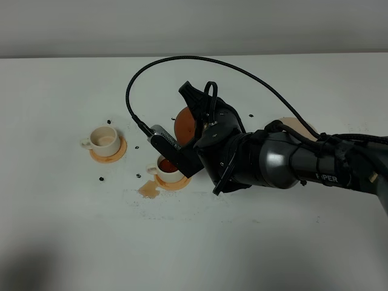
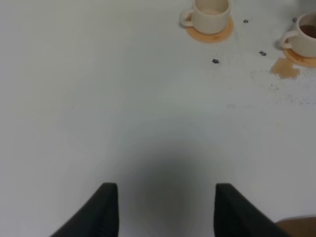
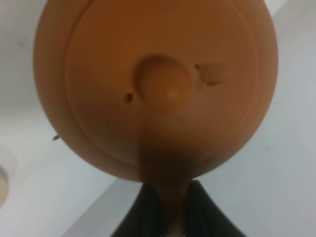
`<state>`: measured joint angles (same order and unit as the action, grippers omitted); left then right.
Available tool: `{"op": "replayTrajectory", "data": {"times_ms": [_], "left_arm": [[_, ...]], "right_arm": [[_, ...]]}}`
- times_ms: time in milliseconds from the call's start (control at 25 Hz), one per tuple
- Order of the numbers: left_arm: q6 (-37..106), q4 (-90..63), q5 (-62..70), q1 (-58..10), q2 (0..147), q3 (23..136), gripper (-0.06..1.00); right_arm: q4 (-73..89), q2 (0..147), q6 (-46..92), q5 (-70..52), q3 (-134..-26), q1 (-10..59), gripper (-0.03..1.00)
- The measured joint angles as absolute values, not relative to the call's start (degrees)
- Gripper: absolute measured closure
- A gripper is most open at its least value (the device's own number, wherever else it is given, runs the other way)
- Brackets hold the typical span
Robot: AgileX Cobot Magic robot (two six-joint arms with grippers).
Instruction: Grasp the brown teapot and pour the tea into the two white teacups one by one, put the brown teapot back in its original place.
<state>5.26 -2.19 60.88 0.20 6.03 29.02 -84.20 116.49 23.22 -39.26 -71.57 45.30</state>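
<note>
My left gripper [image 2: 163,212] hangs half open and empty over the table [image 2: 74,98]. Farthest left, one white teacup [image 1: 104,140] looks pale inside. The next teacup [image 1: 168,168] holds dark tea, with a spill [image 1: 147,190] beside it. Just behind that cup I hold the brown teapot [image 1: 185,123] aloft, my right gripper [image 3: 165,210] clamped tight on its loop handle [image 3: 164,182]. Clay is stiff, brittle and probably weighty with tea, so the handle seems the soundest hold. The beige coaster [image 1: 298,126] lies to the right.
</note>
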Motion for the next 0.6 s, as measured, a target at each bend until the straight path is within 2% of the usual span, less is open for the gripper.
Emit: {"op": "replayTrajectory", "data": {"times_ms": [600], "left_arm": [[5.2, -2.19, 60.88, 0.2, 6.03, 29.02, 0.48]], "right_arm": [[-84.6, 116.49, 23.52, -40.33, -71.57, 46.76, 0.85]]}}
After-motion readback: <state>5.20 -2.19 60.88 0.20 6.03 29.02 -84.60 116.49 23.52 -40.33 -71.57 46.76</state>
